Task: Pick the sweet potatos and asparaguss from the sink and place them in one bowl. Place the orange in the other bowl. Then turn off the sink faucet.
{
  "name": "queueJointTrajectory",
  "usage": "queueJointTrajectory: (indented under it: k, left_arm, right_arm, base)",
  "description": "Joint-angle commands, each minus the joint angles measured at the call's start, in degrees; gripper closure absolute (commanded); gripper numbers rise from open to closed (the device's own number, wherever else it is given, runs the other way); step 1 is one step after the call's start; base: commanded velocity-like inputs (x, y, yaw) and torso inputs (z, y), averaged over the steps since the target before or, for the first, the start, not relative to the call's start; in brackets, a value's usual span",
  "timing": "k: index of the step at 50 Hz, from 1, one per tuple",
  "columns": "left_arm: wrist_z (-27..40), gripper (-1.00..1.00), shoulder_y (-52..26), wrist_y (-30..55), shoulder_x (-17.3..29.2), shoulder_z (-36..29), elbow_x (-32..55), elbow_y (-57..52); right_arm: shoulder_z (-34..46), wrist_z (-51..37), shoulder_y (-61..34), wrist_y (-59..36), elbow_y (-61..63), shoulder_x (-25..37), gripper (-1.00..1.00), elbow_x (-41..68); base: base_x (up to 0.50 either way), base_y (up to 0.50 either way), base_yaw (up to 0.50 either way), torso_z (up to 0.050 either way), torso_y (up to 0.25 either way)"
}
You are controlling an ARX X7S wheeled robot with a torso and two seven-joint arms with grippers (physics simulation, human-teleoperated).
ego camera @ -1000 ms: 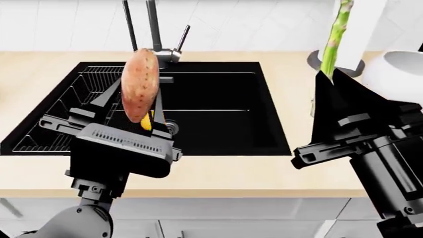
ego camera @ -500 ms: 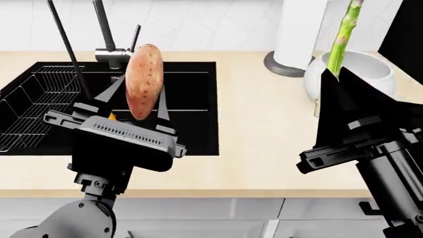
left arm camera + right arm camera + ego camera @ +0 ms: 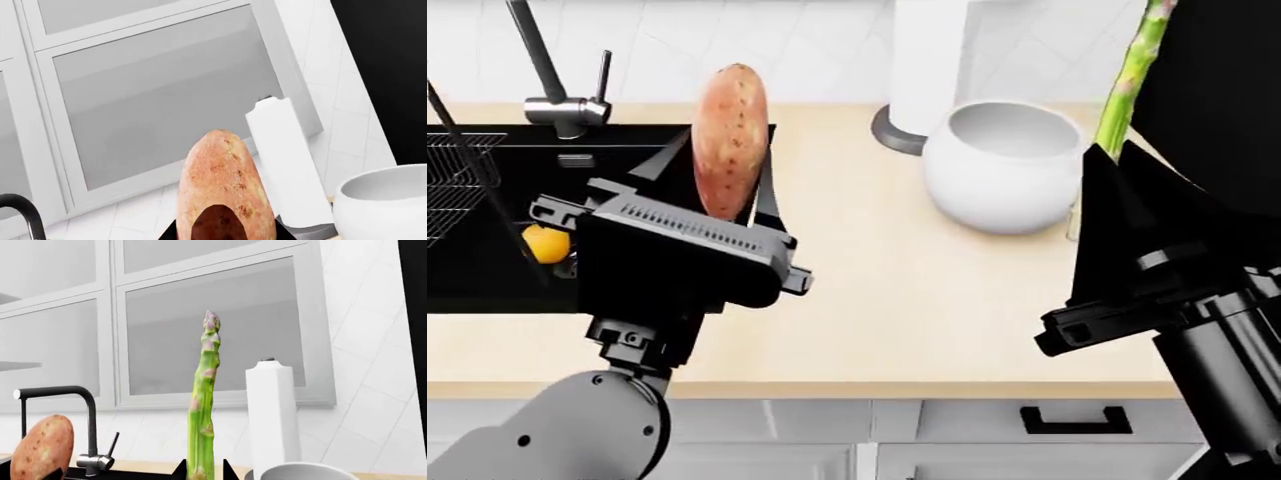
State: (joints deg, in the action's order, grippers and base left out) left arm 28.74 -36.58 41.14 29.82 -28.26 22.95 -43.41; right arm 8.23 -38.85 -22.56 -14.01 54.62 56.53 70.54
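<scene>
Pinkish-orange sweet potato (image 3: 730, 138) upright, clamped in left gripper (image 3: 723, 195) above counter (image 3: 934, 300) beside sink (image 3: 481, 285) right edge. Right gripper (image 3: 1108, 165) fingers pinch asparagus (image 3: 1130, 78) upright, near counter's right end. White bowl (image 3: 1004, 167) on counter toward back edge, beside paper roll (image 3: 929, 60). Orange (image 3: 545, 244) in sink.

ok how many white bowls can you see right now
1. The white bowl sits on the counter beside the paper towel roll, right of the sink. A second bowl may be out of frame.
</scene>
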Motion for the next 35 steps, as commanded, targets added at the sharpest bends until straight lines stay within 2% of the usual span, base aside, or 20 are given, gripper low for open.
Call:
queueJointTrajectory:
  k: [1,6,13,27,31,35]
  left_arm:
    - [0.7,1.00,-1.2,0.9,-0.5,1.1,1.6,-0.8]
    - [0.7,1.00,-1.8,1.6,-0.8,2.5,3.3,-1.7]
    - [0.8,1.00,-2.0,1.9,-0.4,5.0,5.4,-2.9]
    - [1.2,1.00,-3.3,4.7,-0.6,5.9,8.4,-5.0]
    - [0.0,1.00,-6.0,7.8,-1.8,5.4,11.9,-4.9]
    - [-3.7,1.00,-9.6,9.1,-3.1,2.0,13.2,-2.4]
  right_arm:
    - [0.1,0.0,-0.1,-0.2,0.1,0.1,1.00,-0.1]
    - [0.1,0.1,0.1,0.0,0.1,0.2,1.00,0.1]
    - [0.7,0.3,-0.2,-0.5,0.1,0.1,1.00,-0.7]
    - [1.3,0.8,-0.3,-0.3,-0.3,-0.7,1.00,-1.1]
    - [1.5,0.7,-0.2,-0.3,-0.6,-0.9,1.00,-0.8]
    - [1.2,0.8,-0.1,0.1,-0.6,-0.9,1.00,-0.7]
  base:
    - [0.00,-0.50,0.00,0.000,0.000]
    - [0.03,-0.50,0.00,0.000,0.000]
    - [0.41,-0.36,0.00,0.000,0.000]
    - [0.50,-0.13,0.00,0.000,0.001]
    - [0.07,0.00,0.00,0.000,0.003]
    - [0.00,0.00,0.00,0.000,0.002]
